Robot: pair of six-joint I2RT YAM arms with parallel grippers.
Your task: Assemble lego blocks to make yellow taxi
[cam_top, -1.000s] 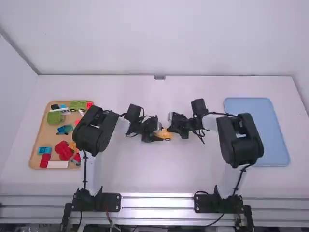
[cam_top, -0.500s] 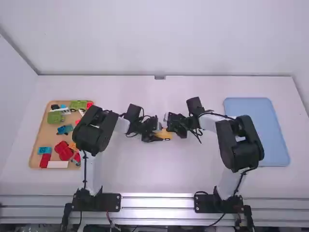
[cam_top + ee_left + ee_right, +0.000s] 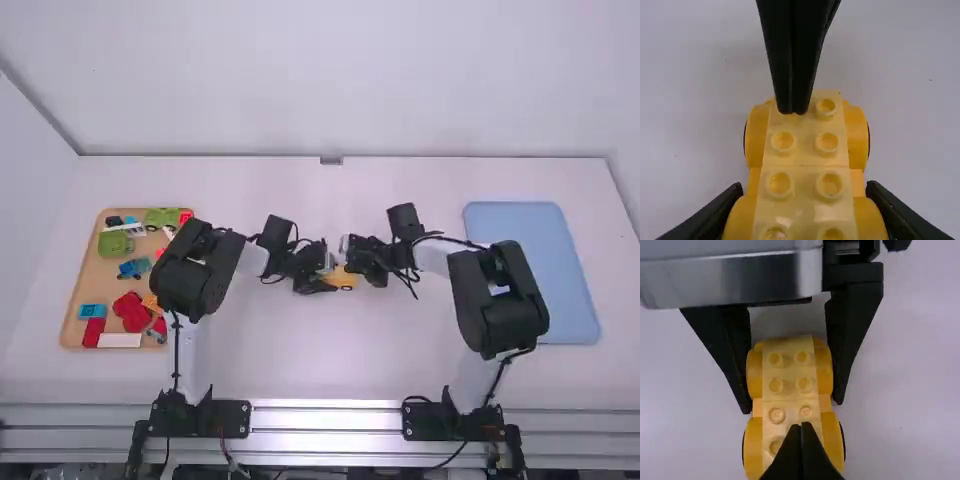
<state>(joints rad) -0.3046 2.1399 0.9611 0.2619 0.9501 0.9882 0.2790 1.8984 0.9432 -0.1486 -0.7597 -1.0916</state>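
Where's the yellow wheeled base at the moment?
In the high view, the yellow wheeled base is around the middle of the table, held by its sides in the left pincer, with the closed right pincer at its right end.

A hand could pass along the white table (image 3: pixel 300 185) beyond both grippers, or enter between the left arm (image 3: pixel 195 270) and right arm (image 3: pixel 497 300). The left gripper (image 3: pixel 332 283) and right gripper (image 3: pixel 350 269) block the middle at the yellow block car (image 3: pixel 345 281); the arms partly cover the wooden tray (image 3: pixel 90 270) and blue tray (image 3: pixel 530 230).

A robotics lab — arms (image 3: pixel 195 285) along metal rails (image 3: pixel 325 419).
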